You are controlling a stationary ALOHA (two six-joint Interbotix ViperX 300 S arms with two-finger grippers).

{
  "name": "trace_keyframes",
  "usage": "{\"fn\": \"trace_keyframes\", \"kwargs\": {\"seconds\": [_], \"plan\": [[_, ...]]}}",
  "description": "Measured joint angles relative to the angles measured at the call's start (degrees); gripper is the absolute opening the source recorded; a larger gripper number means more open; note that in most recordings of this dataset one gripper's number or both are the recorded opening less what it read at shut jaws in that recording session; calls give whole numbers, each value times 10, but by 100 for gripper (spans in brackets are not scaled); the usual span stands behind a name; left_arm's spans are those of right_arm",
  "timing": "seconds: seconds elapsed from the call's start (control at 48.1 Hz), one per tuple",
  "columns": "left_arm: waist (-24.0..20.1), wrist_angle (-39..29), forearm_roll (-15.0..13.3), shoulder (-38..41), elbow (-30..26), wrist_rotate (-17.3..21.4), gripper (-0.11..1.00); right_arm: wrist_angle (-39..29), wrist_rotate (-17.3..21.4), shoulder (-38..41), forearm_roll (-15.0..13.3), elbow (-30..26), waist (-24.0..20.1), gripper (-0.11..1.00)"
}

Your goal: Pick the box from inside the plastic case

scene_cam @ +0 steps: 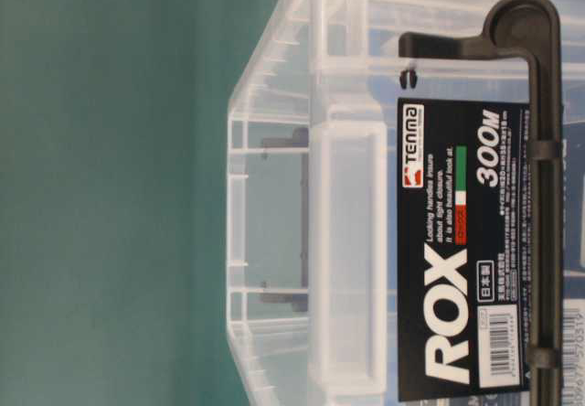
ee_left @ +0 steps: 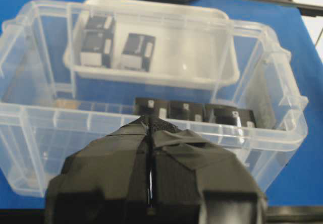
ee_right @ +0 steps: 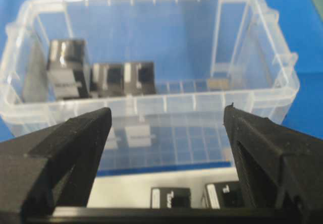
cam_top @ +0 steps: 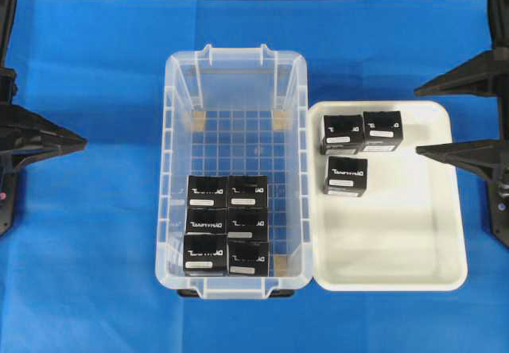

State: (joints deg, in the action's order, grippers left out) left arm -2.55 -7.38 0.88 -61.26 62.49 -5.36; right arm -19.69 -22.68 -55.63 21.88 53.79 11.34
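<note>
The clear plastic case (cam_top: 170, 130) stands mid-table on the blue cloth. Several black boxes (cam_top: 227, 226) with white lettering are packed in two rows at its near end. My left gripper (cam_top: 79, 140) is shut and empty, hovering left of the case, well apart from it. In the left wrist view its taped fingers (ee_left: 150, 124) point at the case wall (ee_left: 45, 120), with the boxes (ee_left: 192, 110) behind it. My right gripper (cam_top: 417, 122) is open and empty above the white tray's far right side. In the right wrist view it (ee_right: 166, 112) faces the case (ee_right: 151, 103) and the boxes (ee_right: 121, 77).
A shallow white tray (cam_top: 398, 242) lies against the case's right side, with three more black boxes (cam_top: 358, 142) at its far end. The table-level view shows the case's end wall (scene_cam: 347, 260) with a black ROX label (scene_cam: 457, 260) and a black latch (scene_cam: 544, 150).
</note>
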Motion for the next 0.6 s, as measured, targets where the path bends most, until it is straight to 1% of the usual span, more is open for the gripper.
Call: {"fn": "trace_keyframes", "kwargs": {"seconds": [0.166,0.603], "plan": [[4,0,-1,-1,0,0,-6,18,1,-16,10,15,0,92],[18,0,-1,-1,0,0,-6,20,1,-25,11,39,0,92]]}}
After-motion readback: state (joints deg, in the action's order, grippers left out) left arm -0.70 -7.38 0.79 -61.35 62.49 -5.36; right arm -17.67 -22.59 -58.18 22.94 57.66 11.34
